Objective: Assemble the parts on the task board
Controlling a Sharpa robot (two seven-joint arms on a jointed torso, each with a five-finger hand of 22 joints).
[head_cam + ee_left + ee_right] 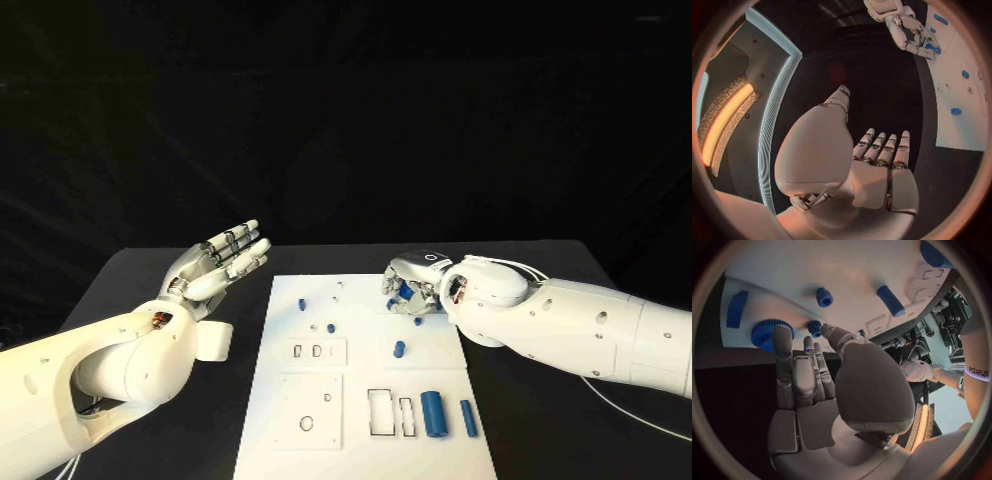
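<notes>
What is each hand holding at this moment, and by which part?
Nothing is held. The left hand is open beside the task board. The right hand reaches toward a blue gear without gripping it.

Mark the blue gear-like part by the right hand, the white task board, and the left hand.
blue toothed gear-like part [766,331], right wrist view, on its ridged rim.
white flat task board [274,380], head view, bare left margin.
left hand [219,262], head view, middle of the open palm.
</notes>
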